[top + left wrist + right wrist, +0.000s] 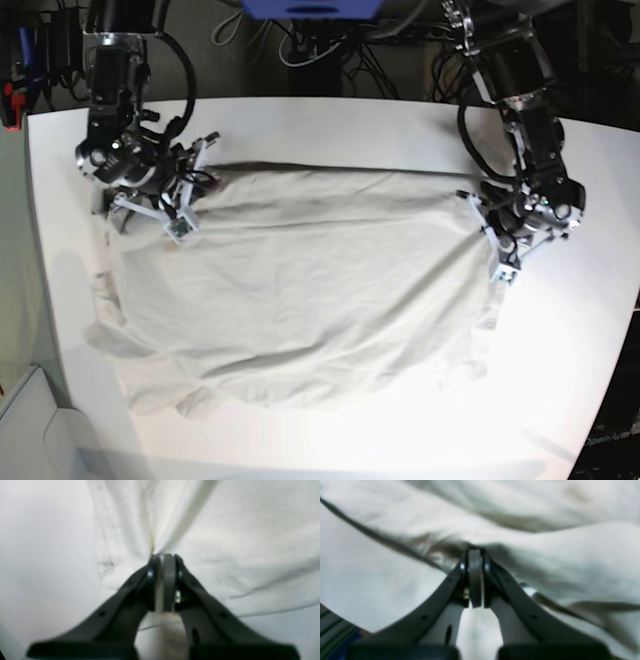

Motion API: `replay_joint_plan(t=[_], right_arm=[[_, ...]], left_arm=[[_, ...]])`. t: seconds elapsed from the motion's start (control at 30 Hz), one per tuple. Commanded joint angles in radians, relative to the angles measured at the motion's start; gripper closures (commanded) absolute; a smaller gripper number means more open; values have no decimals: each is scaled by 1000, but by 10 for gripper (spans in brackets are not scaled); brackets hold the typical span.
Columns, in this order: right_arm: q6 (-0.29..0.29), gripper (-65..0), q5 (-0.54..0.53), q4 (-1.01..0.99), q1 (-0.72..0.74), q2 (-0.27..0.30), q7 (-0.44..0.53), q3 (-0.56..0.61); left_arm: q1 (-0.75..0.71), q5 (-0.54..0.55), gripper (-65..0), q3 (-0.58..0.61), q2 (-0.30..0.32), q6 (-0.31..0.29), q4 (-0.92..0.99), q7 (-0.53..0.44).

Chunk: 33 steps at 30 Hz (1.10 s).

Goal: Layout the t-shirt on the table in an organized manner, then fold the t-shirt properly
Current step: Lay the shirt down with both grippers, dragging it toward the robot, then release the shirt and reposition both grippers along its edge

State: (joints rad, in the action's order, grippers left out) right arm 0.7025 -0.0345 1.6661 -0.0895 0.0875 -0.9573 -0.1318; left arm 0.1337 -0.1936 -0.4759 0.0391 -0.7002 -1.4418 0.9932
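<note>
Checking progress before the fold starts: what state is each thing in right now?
Light grey-beige cotton t-shirt: spread across the table, wrinkled, not yet folded, pinched at both far edges.
Left gripper: shut on the t-shirt's edge.
Right gripper: shut on the t-shirt's bunched edge.
Matte white table: carrying the t-shirt.

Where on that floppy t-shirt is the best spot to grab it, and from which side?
By its two far corners, each arm coming in from its own outer side. The t-shirt lies spread across the table, so pinching both ends keeps it stretched. The left gripper and right gripper are already shut on bunched cloth there.
</note>
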Motion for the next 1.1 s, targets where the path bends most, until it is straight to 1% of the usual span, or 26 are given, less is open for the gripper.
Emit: replay_joint_plan(t=[0.0,0.13,0.23,0.3,0.4,0.47,0.63,0.77,0.9,1.0,1.07], right_arm=[[-4,0,-9,15,12,19,21,-4],[-4,0,-9,13,1,24,22,-2],[-4,0,-9,18,-34,25,22,5],[-4,0,-9,19,-60,31,22,41],[-4,0,-9,21,-106,61,24,106],[-4,0,-9,42,-132,62,24,140],[-4,0,-9,214,-238,87,14,228],[-4,0,-9,331,-318,148,1,330],[-4,0,-14,354,-349,199,-32,436],[-4,0,-9,358,-344,211,-32,446],[-4,0,-9,362,-342,212,-32,396]], left_arm=[[16,7,-41,1,11,2,-20,-9],[-3,7,-41,1,12,2,-20,-13],[-3,10,-41,1,12,2,-20,-13],[-3,12,-41,1,12,2,-20,-13],[-3,9,-41,1,12,2,-20,-13],[-3,10,-41,1,12,2,-20,-13],[-3,10,-41,1,15,2,-20,-13],[-3,15,-41,1,34,2,-20,-13],[-3,15,-41,-1,55,2,-21,-13],[-6,15,-41,-1,58,2,-50,-12],[-24,15,-41,-20,58,2,-87,-12]])
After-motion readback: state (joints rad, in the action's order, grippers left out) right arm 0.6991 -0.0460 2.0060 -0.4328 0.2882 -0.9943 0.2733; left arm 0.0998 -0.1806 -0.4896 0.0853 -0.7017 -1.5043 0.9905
